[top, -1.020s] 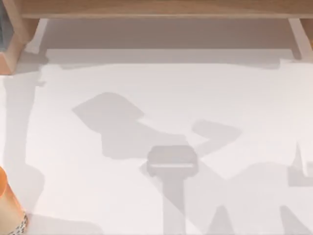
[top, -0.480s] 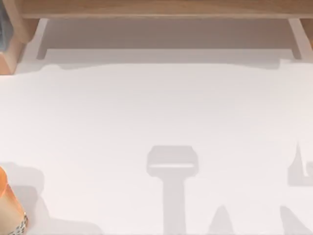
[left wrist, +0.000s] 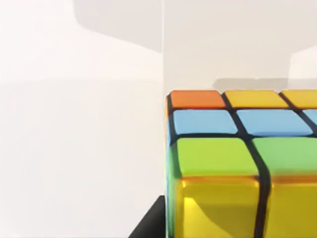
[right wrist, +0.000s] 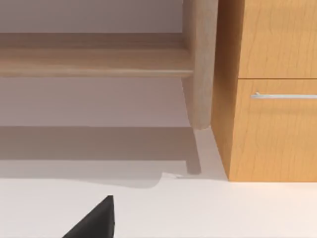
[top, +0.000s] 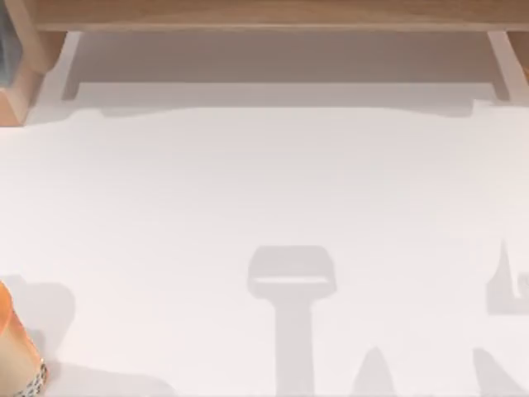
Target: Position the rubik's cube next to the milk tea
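Observation:
The milk tea [top: 15,356] stands at the table's front left corner, cut off by the top view's edge: orange top, tan body, speckled band at the base. The rubik's cube [left wrist: 237,163] sits very close in the left wrist view, showing orange, yellow, blue and green tiles on top and a glossy yellow side. A black part of my left gripper [left wrist: 151,223] lies right beside the cube's edge. A black tip of my right gripper [right wrist: 96,220] hangs over the white table, facing the wooden furniture.
A wooden shelf frame [top: 264,16] runs along the table's back edge. In the right wrist view a wooden cabinet [right wrist: 272,124] with a metal drawer handle [right wrist: 285,95] stands beside a wooden leg [right wrist: 200,64].
A large arm-shaped shadow that lay across the middle and left of the table one second ago is gone. The milk tea has not moved.

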Controlling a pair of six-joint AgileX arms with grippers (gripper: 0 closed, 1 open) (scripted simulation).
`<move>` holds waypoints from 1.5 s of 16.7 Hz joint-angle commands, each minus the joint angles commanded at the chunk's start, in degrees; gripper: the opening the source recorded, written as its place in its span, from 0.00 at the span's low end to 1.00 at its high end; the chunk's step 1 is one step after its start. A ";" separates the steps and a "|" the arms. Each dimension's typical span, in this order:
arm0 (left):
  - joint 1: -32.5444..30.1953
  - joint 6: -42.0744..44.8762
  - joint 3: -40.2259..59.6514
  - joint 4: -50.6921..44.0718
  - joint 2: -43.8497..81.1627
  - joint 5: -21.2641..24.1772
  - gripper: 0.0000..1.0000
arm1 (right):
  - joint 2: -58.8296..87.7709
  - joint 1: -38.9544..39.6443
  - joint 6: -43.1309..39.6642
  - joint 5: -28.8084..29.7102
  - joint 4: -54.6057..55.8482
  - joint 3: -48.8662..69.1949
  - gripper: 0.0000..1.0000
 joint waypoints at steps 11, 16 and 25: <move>-6.07 5.86 4.94 4.91 3.77 -2.92 0.00 | 0.00 0.00 0.00 0.00 0.00 0.00 1.00; -4.85 4.37 2.71 5.69 2.52 -3.07 0.00 | 0.00 0.00 0.00 0.00 0.00 0.00 1.00; 0.32 -0.04 -3.44 4.93 1.79 0.14 0.00 | 0.00 0.00 0.00 0.00 0.00 0.00 1.00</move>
